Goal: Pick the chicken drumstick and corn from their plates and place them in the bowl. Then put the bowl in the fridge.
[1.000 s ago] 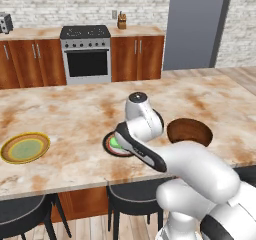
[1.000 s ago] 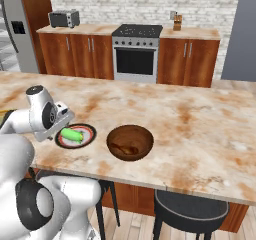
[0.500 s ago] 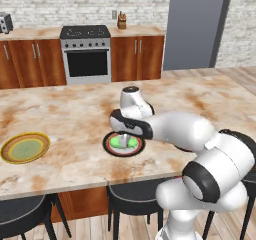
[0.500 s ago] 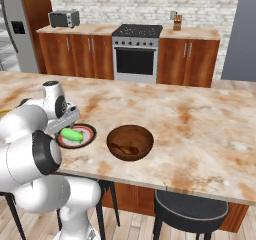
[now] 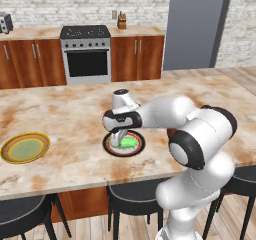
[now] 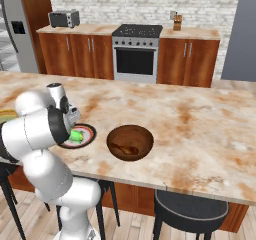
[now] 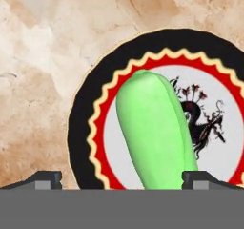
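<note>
Hovering my gripper (image 7: 122, 180), jaws spread, over corn (image 7: 155, 132) on black-rimmed plate (image 7: 81, 128); drumstick in bowl (image 6: 130, 142). Next: descend, pinch corn, carry toward 3 o'clock.

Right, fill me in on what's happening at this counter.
The robot arm has its open claw lowered over the corn, which lies on the black-rimmed plate; nothing is gripped yet. The drumstick seems to lie already in the brown bowl beside that plate. The yellow-rimmed plate sits empty farther along the marble counter. The bowl has not gone to the fridge.
</note>
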Tool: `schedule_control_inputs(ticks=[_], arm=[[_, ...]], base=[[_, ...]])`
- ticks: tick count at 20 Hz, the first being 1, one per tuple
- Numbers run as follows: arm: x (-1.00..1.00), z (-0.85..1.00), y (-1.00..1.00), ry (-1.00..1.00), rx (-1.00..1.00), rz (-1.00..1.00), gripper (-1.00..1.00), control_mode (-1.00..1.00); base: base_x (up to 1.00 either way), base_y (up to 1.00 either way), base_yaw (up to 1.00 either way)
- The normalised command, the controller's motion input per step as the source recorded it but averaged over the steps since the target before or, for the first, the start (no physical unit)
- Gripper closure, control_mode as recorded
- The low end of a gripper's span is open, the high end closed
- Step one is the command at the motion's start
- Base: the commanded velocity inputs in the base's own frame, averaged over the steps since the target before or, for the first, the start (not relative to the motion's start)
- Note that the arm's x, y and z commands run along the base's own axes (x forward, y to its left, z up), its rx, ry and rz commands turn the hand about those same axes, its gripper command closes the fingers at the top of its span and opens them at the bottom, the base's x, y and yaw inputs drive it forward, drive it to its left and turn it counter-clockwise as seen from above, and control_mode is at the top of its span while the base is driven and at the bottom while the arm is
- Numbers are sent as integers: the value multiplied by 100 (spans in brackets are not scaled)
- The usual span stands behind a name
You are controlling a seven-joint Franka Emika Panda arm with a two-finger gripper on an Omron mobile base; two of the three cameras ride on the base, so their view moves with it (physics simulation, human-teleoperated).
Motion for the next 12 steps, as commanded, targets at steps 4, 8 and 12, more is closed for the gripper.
schedule_control_inputs(ticks=[4,8,12], arm=[[37,-25,8,0,0,1,-100,-100],[26,-23,0,0,0,0,-100,-100],[2,-23,0,3,0,0,-100,-100]], base=[[0,0,0],[0,0,0],[0,0,0]])
